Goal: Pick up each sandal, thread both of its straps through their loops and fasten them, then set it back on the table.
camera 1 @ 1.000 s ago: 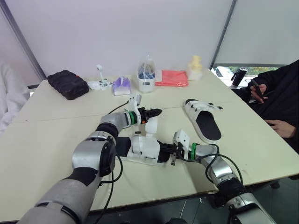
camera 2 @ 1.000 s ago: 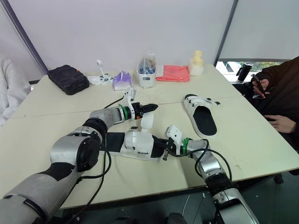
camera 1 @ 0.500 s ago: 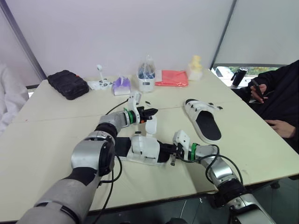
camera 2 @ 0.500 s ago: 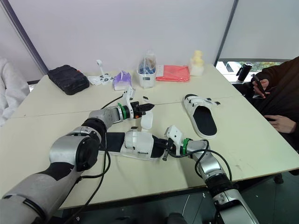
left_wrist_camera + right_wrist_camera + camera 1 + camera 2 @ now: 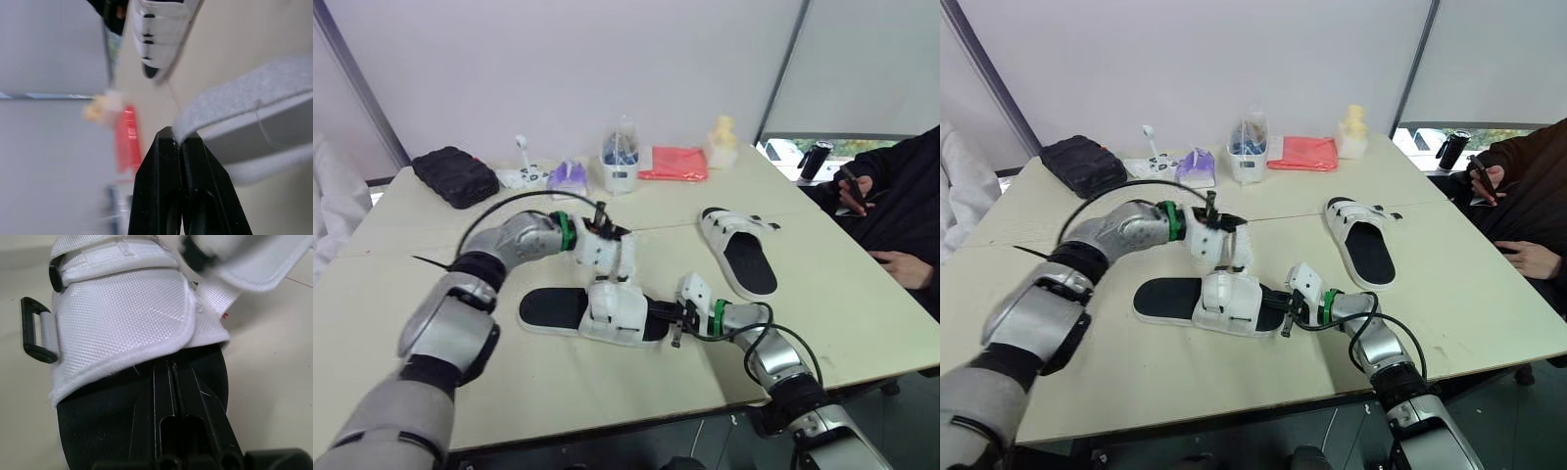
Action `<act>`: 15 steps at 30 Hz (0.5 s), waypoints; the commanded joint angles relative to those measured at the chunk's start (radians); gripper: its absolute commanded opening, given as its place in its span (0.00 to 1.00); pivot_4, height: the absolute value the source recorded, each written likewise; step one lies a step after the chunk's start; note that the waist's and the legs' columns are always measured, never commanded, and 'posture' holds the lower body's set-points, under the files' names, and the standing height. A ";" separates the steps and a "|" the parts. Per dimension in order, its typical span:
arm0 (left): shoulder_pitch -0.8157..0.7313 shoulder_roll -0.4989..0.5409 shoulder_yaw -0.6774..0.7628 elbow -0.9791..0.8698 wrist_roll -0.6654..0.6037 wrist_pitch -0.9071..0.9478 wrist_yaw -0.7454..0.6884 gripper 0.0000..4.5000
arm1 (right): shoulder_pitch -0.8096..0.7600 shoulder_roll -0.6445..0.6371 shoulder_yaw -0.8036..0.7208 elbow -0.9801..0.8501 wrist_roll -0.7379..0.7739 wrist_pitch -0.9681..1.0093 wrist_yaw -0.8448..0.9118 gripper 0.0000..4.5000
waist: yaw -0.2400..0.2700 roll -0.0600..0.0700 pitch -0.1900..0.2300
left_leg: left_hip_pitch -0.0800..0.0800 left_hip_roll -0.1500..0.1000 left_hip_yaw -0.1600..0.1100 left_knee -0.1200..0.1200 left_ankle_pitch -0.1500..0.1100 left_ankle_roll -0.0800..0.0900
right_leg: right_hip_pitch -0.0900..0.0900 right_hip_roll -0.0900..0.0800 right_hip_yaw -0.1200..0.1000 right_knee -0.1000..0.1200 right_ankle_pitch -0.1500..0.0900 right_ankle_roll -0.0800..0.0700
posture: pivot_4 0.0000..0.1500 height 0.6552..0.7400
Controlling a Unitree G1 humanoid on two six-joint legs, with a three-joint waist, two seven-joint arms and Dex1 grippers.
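Lying flat at the front of the table (image 5: 411,294): the near sandal (image 5: 607,315), white on top and black in the sole, with the covered end turned toward the right arm.

Grips with the left gripper (image 5: 180,133) the loose strap (image 5: 244,93) of the near sandal, both fingers pressed tightly on the end of it. Holds this strap lifted just above the far side of the near sandal, bent upward from the white upper.

Rests with the right gripper (image 5: 678,319) on the right end of the near sandal, fingers closed against each other, tips on the black insole just at the edge of the white upper. Cannot tell whether anything is nipped between them.

On one side of the near sandal, seen from the right wrist: a black loop (image 5: 34,330), standing out from the white upper on a short band.

Beyond the near sandal and to its right, well apart from it: the second sandal (image 5: 741,253), also flat on the table, straps lying across its top.

Far behind the near sandal, in a row along the back of the table: a black pouch (image 5: 456,176), a small purple pack (image 5: 568,181), a white jar (image 5: 620,168), a red packet (image 5: 674,164) and a pale yellow thing (image 5: 722,140).

To the right of the near sandal, past the second sandal: a person (image 5: 901,196) in dark clothes at the table edge, with a phone in one hand
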 commanded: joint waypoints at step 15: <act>-0.075 -0.044 -0.077 0.090 0.032 -0.143 0.380 0.01 | 0.026 0.005 0.068 0.134 -0.084 0.020 0.019 0.00 | -0.001 0.000 0.000 | -0.001 0.000 0.001 0.002 0.000 0.000 | 0.000 0.001 -0.002 0.002 0.000 0.000 | 1.00 1.00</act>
